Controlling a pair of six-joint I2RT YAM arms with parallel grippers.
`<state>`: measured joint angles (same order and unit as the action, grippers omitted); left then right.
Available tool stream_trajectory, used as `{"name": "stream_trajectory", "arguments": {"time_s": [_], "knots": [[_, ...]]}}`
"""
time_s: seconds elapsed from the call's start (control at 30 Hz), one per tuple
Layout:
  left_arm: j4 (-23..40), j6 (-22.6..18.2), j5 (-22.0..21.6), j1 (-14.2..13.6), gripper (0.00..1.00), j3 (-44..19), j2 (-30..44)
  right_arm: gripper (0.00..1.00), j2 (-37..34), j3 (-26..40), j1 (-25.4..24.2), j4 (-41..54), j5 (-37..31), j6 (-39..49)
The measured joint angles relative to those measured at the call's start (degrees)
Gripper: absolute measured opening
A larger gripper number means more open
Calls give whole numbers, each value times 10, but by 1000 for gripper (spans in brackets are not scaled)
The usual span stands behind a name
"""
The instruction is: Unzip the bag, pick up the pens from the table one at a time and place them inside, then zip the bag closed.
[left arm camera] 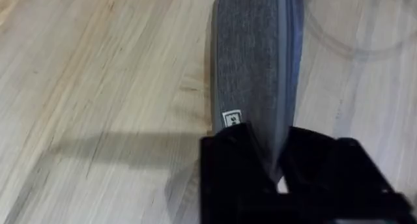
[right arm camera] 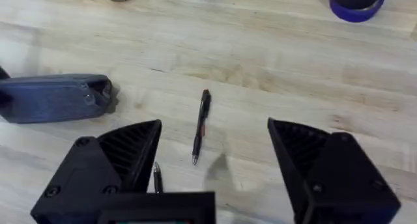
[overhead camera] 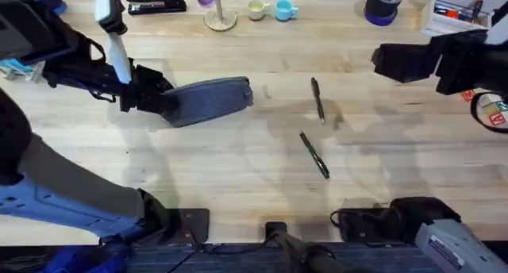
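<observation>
Left gripper [overhead camera: 159, 98] clamped on one end of the bag [overhead camera: 210, 100]; two pens loose on the desk [overhead camera: 238, 170].

The bag lies on the desk, its far end pointing toward the pens — the left jaws are closed on its near end, fabric pinched between them. One pen [overhead camera: 317, 98] lies near the bag's free end; the other pen [overhead camera: 314, 155] lies just beyond it, farther from the bag. The right gripper [right arm camera: 215, 159] hangs to the right of the pens, jaws spread wide apart, touching nothing.
</observation>
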<state>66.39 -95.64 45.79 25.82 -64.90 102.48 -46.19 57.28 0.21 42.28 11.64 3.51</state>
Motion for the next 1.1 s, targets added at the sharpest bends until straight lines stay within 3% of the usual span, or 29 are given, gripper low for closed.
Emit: {"name": "stream_trajectory", "arguments": {"time_s": [0.1, 0.43, 0.8, 1.1], "knots": [[-2, 0, -5, -5, 54, 0, 0, 996, 0, 0, 0, 0, 4, 0], [-2, 0, -6, -5, 42, 0, 0, 996, -15, 1, 0, 0, 131, 30], [-2, 0, -6, -5, 43, 0, 0, 996, -152, 27, 6, -1, 307, 90], [-2, 0, -6, -5, 43, 0, 0, 996, -197, 44, 112, -2, 324, 151]]}}
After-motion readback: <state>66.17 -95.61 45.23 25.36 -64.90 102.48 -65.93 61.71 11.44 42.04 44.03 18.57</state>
